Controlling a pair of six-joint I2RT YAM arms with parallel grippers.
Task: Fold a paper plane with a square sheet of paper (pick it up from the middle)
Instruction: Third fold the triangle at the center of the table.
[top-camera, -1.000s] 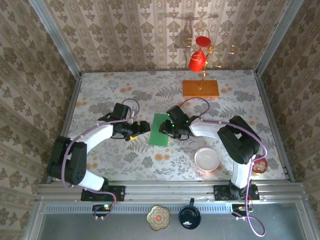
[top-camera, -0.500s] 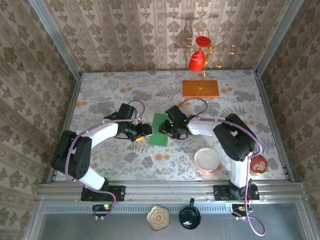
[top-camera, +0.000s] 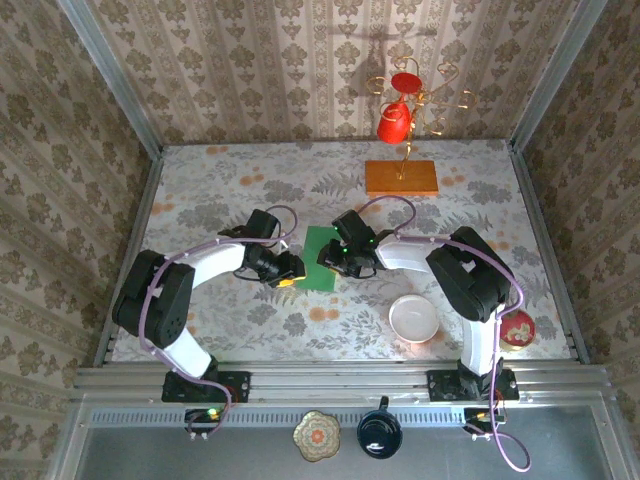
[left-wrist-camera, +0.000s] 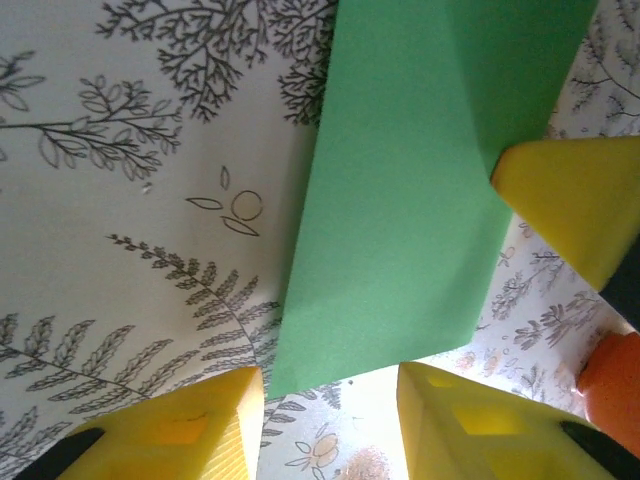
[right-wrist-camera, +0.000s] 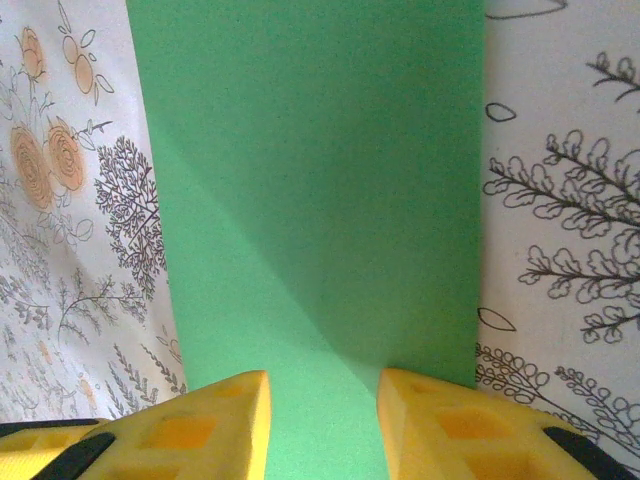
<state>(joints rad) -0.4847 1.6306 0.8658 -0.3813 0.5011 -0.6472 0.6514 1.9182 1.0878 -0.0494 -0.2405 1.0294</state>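
Between left end effector (left-wrist-camera: 328, 375) and right end effector (right-wrist-camera: 323, 378), folded green sheet (top-camera: 316, 256), both part-open, holding nothing.

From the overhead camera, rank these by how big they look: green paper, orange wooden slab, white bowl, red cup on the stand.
1. Orange wooden slab and green paper: too alike to rank, and the paper is partly covered.
2. White bowl, slightly smaller.
3. Red cup, clearly smallest.
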